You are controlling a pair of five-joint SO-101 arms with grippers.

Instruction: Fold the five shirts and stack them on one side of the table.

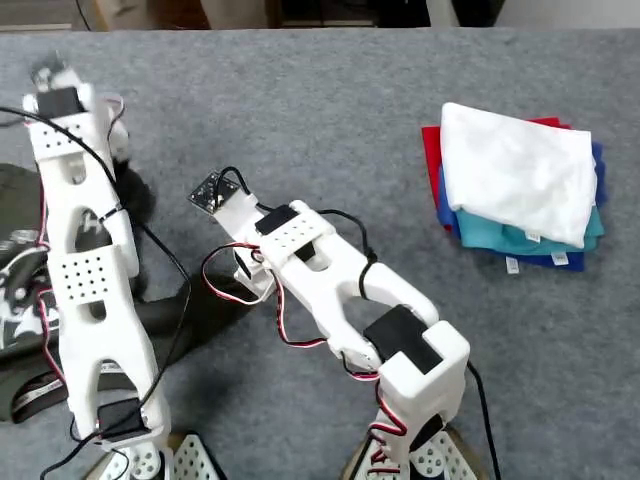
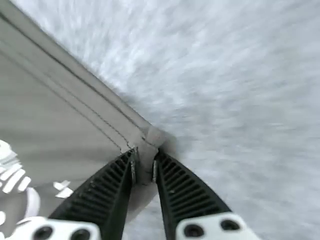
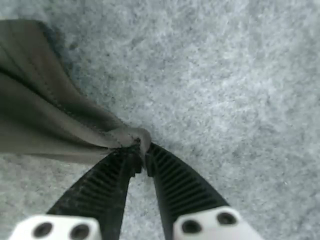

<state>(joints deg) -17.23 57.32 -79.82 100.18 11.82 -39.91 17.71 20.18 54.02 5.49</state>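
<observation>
Stack of folded shirts (image 1: 515, 185) on the table (image 1: 300, 90) at right; unfolded shirt (image 1: 15, 200) at left, well apart, beneath the left arm (image 1: 85, 280)

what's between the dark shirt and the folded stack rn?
In the high view, the right arm stretches across to the dark shirt. Past it there is only bare grey table cover up to the folded stack.

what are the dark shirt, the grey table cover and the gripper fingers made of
Dark shirt: soft knit cloth, probably cotton, matte; stitched hem, limp folds.
Table cover: looks like felt or short carpet; fuzzy, mottled grey.
Left gripper fingers: likely black plastic, matte; ribbed inner faces.
</observation>
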